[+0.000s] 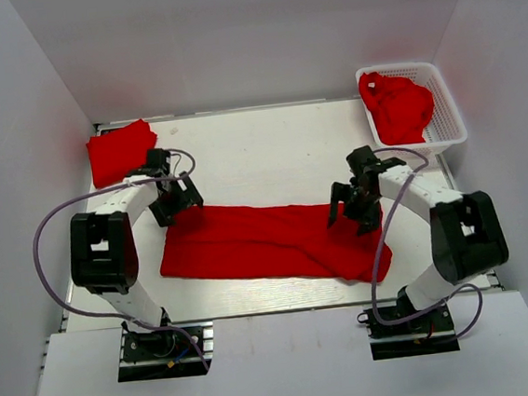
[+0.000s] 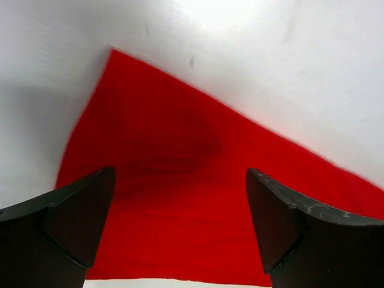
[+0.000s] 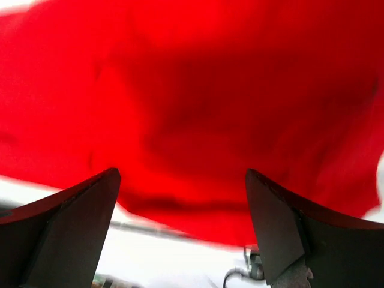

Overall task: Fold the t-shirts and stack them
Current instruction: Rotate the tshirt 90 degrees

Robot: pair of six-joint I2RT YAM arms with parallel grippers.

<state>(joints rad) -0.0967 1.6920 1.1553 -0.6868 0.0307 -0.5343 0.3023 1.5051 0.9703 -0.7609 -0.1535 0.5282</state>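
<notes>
From above, the long red shirt (image 1: 268, 240) lies flat on the table (image 1: 269, 151), stretched from side to side. My left claw (image 1: 175, 199) hangs over its left end and my right claw (image 1: 352, 204) over its right end. Both are spread wide, holding nothing. A folded shirt (image 1: 121, 151) sits behind my left claw. More shirts (image 1: 397, 106) wait in the basket (image 1: 451, 114) behind my right claw.

In my left wrist view, the shirt's corner lies just ahead of my open fingers (image 2: 72, 222).

In my right wrist view, red cloth fills the space under my fingers (image 3: 72, 222).

I think the next fold needs both claws, because each is nearest its own end.
</notes>
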